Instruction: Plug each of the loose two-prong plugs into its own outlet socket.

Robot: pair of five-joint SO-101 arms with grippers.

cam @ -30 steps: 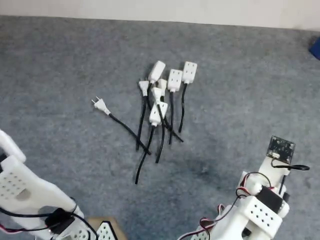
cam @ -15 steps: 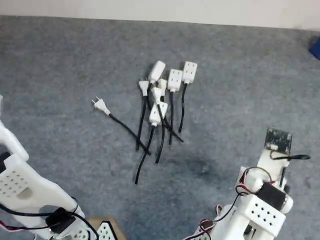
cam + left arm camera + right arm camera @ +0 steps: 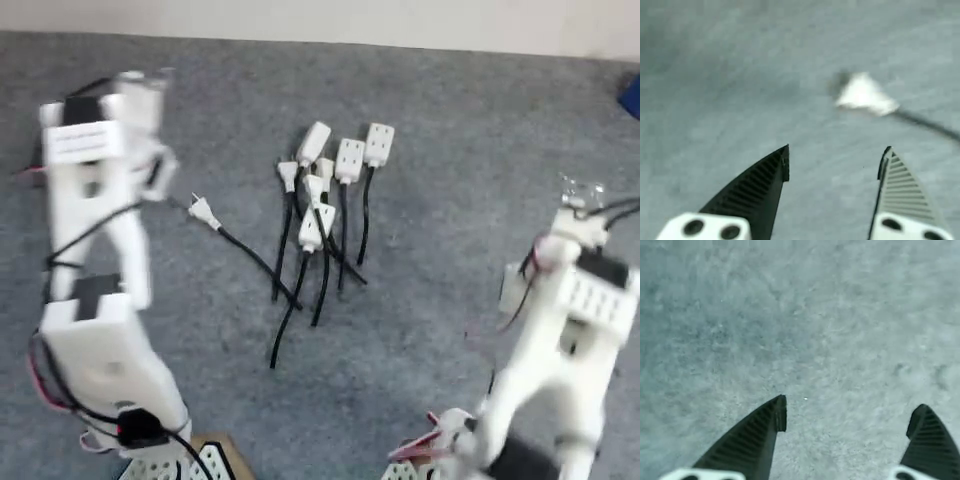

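Loose plug (image 3: 203,211): lying apart, at nine o'clock from the socket cluster (image 3: 340,165), its cord (image 3: 255,262) running toward four o'clock.
Left gripper (image 3: 836,148): released, moving fast just left of that plug.
Right gripper (image 3: 850,402): released, above bare surface (image 3: 790,315).

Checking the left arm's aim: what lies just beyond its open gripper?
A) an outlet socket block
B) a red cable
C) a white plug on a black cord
C: in the left wrist view the white plug, trailing its black cord, lies ahead of the left gripper, untouched.
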